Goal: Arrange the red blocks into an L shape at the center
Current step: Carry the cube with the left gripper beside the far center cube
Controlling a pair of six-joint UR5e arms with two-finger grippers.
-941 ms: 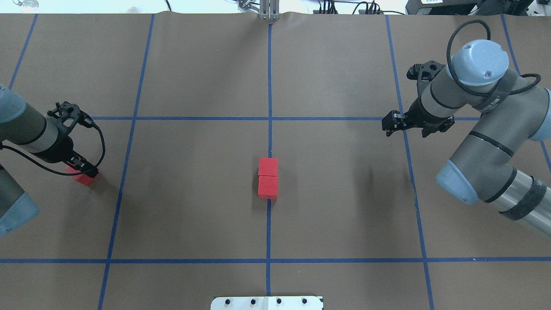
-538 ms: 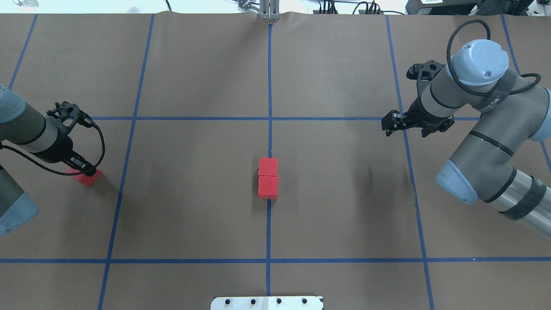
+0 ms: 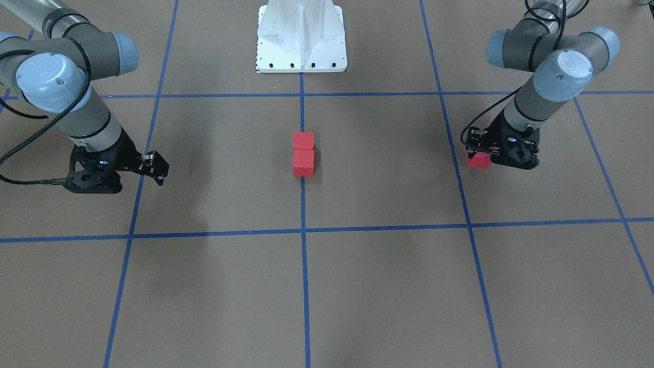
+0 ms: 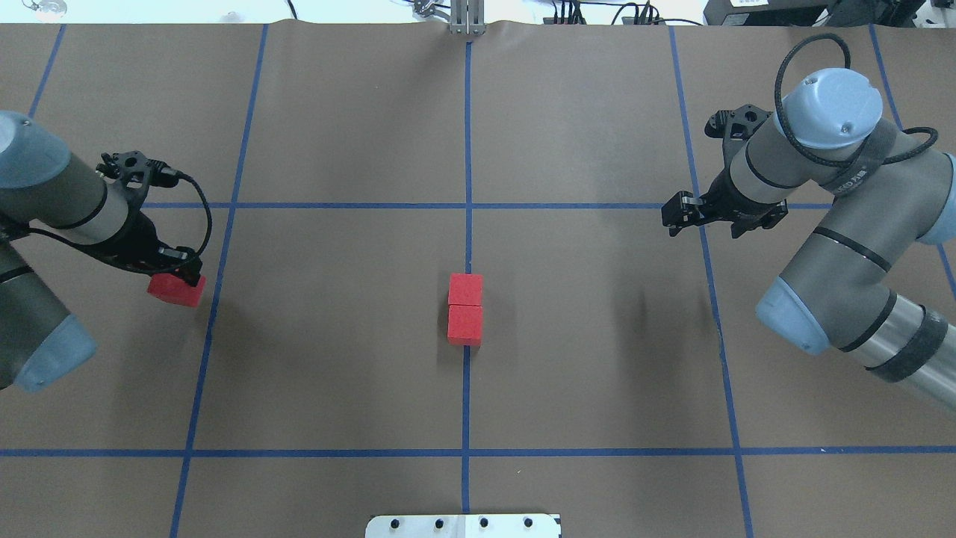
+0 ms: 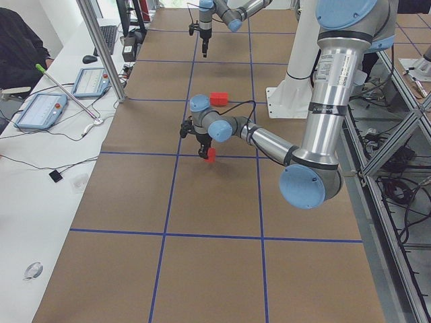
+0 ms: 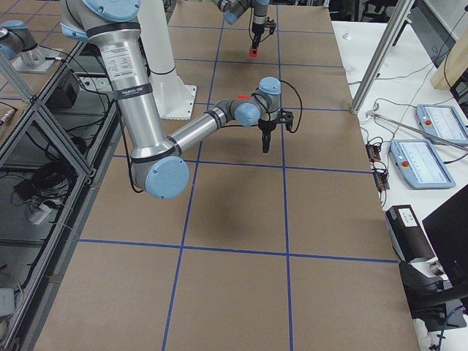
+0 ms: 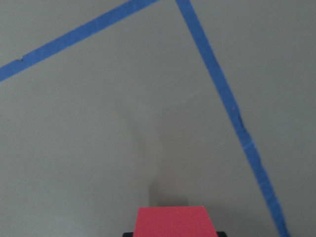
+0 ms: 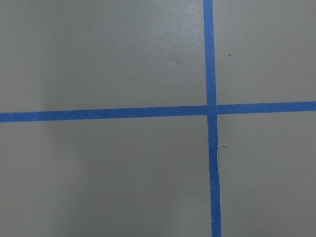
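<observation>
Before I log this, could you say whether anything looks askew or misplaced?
Nothing stands out: two red blocks sit touching, in line on the centre tape, and the third block is held by the left gripper.

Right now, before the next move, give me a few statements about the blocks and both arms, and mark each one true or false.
1. The two centre blocks touch each other on the blue centre line. True.
2. The left gripper has its jaws shut on the third block. True.
3. The right gripper carries a red block. False: it holds nothing.
4. The L shape is already complete. False: only two blocks are at the centre, in a straight row, and the third block is far off to the robot's left.
</observation>
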